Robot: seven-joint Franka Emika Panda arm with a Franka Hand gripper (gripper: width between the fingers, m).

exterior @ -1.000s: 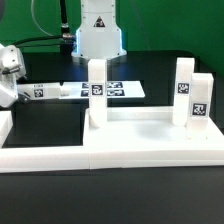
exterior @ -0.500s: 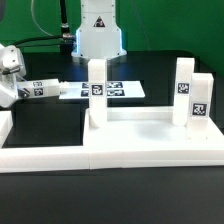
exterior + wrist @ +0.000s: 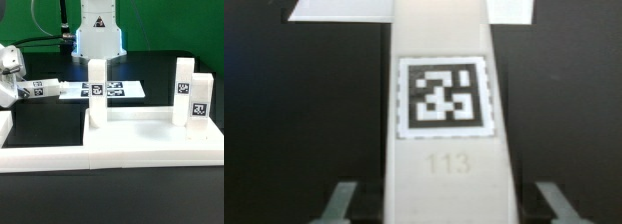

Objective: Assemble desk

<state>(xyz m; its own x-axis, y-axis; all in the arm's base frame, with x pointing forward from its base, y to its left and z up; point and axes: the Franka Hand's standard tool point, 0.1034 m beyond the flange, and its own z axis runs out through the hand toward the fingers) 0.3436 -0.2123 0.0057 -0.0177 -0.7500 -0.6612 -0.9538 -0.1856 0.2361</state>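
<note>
- the gripper (image 3: 12, 92) sits at the exterior view's left edge, clamped on a leg block (image 3: 42, 88); in the wrist view the block (image 3: 441, 110) runs up between the two fingers (image 3: 340, 203).
- the held leg block lies roughly level, its long axis pointing toward the exterior view's right, its free end just at the marker board (image 3: 112, 90).
- bare black table (image 3: 45, 125) lies open below it.
- the tabletop (image 3: 150, 135) lies in the foreground with three leg blocks upright on it: one (image 3: 96, 92) near the middle, two (image 3: 184, 85) (image 3: 198, 100) close together at the exterior view's right.
- a white rail (image 3: 40, 155) borders the front-left.
</note>
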